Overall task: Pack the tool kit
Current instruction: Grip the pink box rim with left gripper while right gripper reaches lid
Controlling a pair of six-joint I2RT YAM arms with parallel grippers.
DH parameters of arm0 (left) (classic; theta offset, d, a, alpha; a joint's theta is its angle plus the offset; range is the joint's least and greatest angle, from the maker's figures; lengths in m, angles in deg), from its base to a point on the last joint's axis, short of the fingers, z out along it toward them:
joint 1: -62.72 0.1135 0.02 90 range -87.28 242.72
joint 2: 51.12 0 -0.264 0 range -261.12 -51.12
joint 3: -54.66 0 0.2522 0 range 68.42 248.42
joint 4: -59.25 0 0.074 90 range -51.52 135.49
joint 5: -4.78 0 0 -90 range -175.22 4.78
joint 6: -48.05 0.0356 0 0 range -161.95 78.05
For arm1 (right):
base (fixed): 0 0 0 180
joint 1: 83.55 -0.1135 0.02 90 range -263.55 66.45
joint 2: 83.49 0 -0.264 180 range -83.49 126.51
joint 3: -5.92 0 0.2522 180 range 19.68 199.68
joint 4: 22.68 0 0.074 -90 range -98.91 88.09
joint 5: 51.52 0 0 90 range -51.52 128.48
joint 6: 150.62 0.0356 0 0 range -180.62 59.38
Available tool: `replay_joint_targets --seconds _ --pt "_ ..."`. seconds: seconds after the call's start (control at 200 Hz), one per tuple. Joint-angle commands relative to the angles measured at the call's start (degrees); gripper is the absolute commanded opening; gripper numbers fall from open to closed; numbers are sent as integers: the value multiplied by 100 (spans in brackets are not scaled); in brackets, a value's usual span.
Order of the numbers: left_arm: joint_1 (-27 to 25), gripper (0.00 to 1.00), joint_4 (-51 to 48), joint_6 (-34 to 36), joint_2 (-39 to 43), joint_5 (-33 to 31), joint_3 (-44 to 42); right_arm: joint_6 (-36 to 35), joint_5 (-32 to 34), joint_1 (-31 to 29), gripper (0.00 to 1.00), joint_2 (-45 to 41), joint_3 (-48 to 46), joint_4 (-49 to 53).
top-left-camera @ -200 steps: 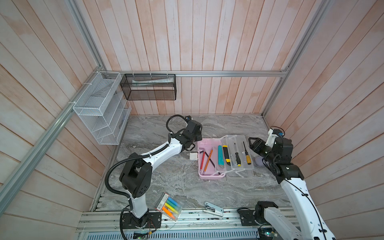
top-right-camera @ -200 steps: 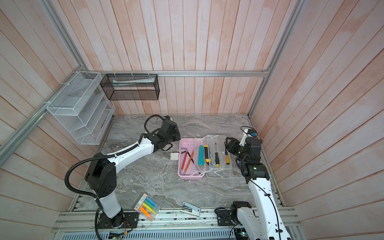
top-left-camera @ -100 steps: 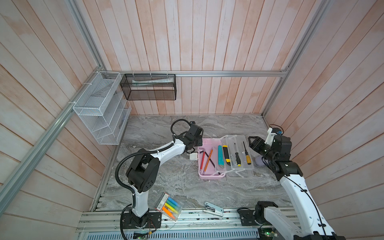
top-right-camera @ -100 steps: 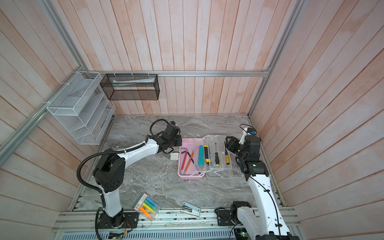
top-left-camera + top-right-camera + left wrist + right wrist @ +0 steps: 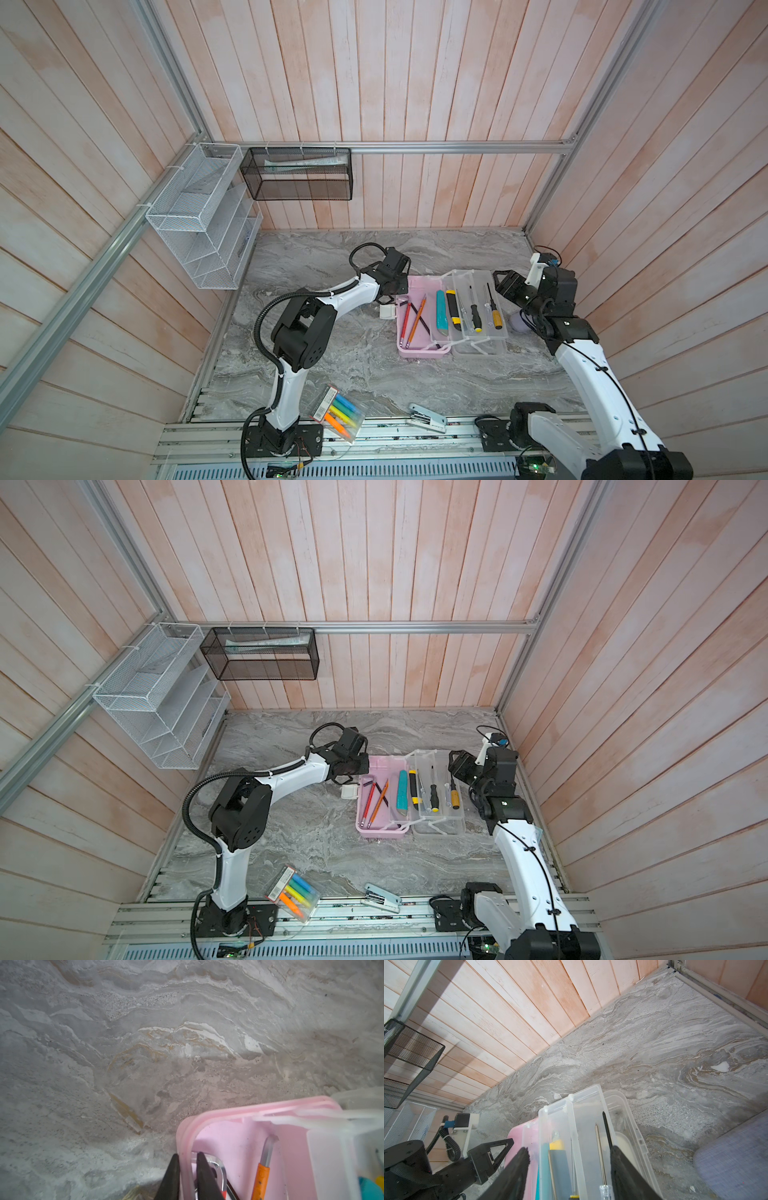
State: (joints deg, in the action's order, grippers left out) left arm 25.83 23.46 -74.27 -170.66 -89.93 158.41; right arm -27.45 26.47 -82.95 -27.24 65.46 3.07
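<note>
**Left gripper clamps the box wall, right gripper hangs open over the tray**

In both top views, the pale pink rectangular plastic box lies open on the grey marble table, right of centre. Its long axis runs from the near edge toward the back wall. The translucent lid is folded out flat to the right, and the clear inner tray sits on that side. The black-handled screwdriver and the yellow-handled screwdriver lie along the same axis, tips toward the back wall. The left gripper is at the box's left long wall, just beside the white latch. The right gripper hovers at the lid's far right corner. There's bare table to the left and in front, but the side wall crowds the right. The clear pack of coloured highlighters and the white stapler sit well apart at the near edge.

Over to the left wrist view, where one black finger sits outside the pink wall and one inside, pinched shut on it near a rounded corner. An orange-handled tool points its metal tip at the end wall.

In the right wrist view the fingers stand wide apart with the tray between them. I cannot tell whether they touch it. The screwdriver shafts run straight away from the camera, with open marble beyond.
</note>
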Motion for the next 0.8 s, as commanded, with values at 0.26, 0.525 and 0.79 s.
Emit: replay_joint_targets --seconds 0.26,0.525,0.79 --pt "437 0 -321 -209 -77 -313 79 -38 -111 45 62 166 10 -266" --pt "874 0 -65 -289 466 -526 -651 -14 -100 192 62 318 -130 -243" --pt "999 0 265 -183 725 -501 -1029 300 -688 278 54 39 -1166 -297"
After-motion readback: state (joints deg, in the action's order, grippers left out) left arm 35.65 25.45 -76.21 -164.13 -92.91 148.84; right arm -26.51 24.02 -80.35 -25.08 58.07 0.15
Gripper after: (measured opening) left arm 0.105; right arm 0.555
